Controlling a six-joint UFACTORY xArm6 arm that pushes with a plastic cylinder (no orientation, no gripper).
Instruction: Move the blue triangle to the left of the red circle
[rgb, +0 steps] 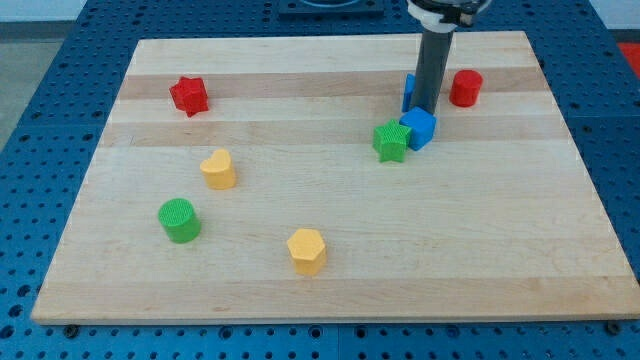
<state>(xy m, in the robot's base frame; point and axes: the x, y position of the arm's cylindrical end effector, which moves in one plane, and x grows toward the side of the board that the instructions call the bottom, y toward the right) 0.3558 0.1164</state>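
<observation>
tool here is a straight dark rod with nothing to open or close and no hold on anything; my tip (424, 107) stands at the view's upper right of the desk (320, 270), right in front of the blue triangle (408, 92), which it partly hides. red circle (465, 88) sits just to the view's right of that triangle. blue cube (418, 129) lies directly below my tip, touching the green star (391, 141). well apart, toward the view's left, lie a red star (189, 95), yellow heart (217, 169), green cylinder (180, 220) and yellow hexagon (306, 250).
</observation>
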